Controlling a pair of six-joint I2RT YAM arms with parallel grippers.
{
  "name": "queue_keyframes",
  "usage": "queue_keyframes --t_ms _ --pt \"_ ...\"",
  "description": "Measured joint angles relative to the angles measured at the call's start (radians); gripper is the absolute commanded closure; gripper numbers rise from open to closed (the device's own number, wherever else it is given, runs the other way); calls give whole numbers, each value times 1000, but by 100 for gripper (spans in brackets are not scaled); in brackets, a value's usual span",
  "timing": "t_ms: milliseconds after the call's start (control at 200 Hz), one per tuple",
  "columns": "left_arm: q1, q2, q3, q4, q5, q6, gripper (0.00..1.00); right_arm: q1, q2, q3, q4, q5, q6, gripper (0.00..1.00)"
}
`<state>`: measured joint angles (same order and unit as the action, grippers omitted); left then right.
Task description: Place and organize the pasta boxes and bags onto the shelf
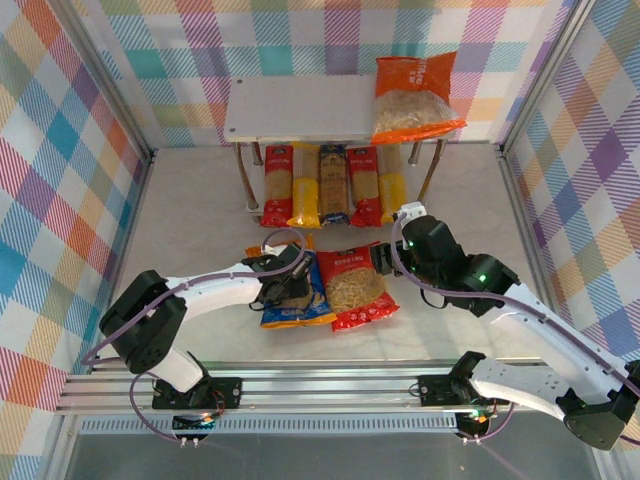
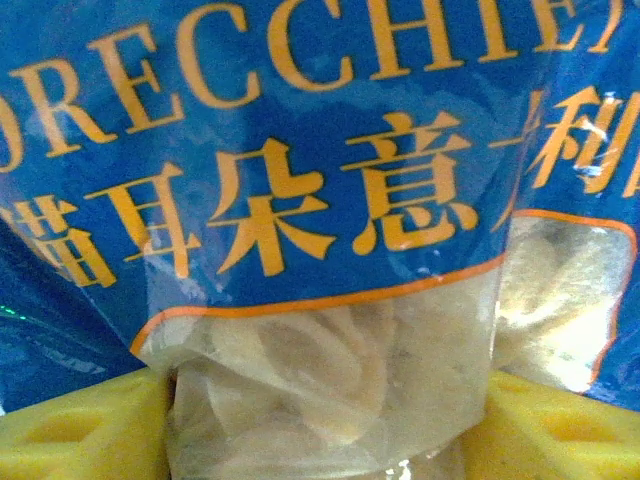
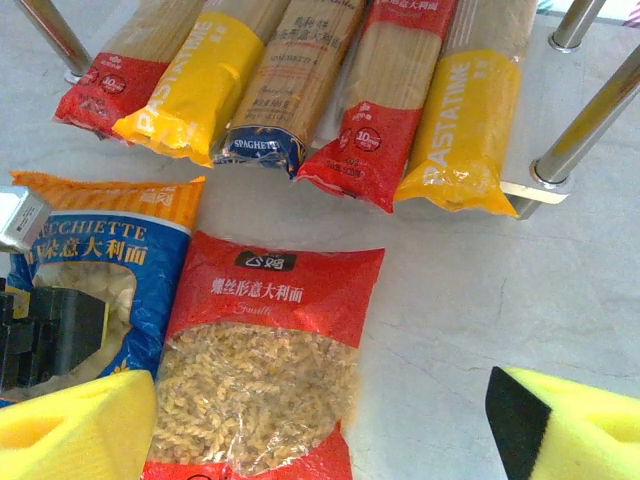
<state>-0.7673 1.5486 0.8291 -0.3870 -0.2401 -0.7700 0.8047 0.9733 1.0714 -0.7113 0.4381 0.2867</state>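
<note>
Two bags lie flat near the shelf (image 1: 300, 108), and the blue bag (image 1: 300, 300) is judged gripped between the left gripper's (image 1: 292, 287) pads, to be lifted onto the top board, while the right gripper (image 3: 320, 425) is held open above the red bag (image 1: 355, 288).

Five pasta boxes (image 1: 327, 185) lie abreast under the shelf (image 1: 300, 108); two bags (image 1: 325, 287) lie side by side before them.

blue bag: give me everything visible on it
The blue bag is a glossy plastic pillow pack with orange lettering, an orange top band and a clear window showing pale ear-shaped pasta. It lies flat on the table, front of the shelf, touching the red bag. The left gripper is on it, pads either side of it.
</note>
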Motion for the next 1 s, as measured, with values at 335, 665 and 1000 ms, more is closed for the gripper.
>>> queue_keyframes --t_ms 335,665,1000 --pt "19 -16 -5 66 32 45 94 0 0 0 0 0 -3 14" --pt "33 -97 -74 129 75 113 100 0 0 0 -8 0 -2 14" --pt "44 -304 -85 -121 116 216 100 0 18 20 -10 0 14 14"
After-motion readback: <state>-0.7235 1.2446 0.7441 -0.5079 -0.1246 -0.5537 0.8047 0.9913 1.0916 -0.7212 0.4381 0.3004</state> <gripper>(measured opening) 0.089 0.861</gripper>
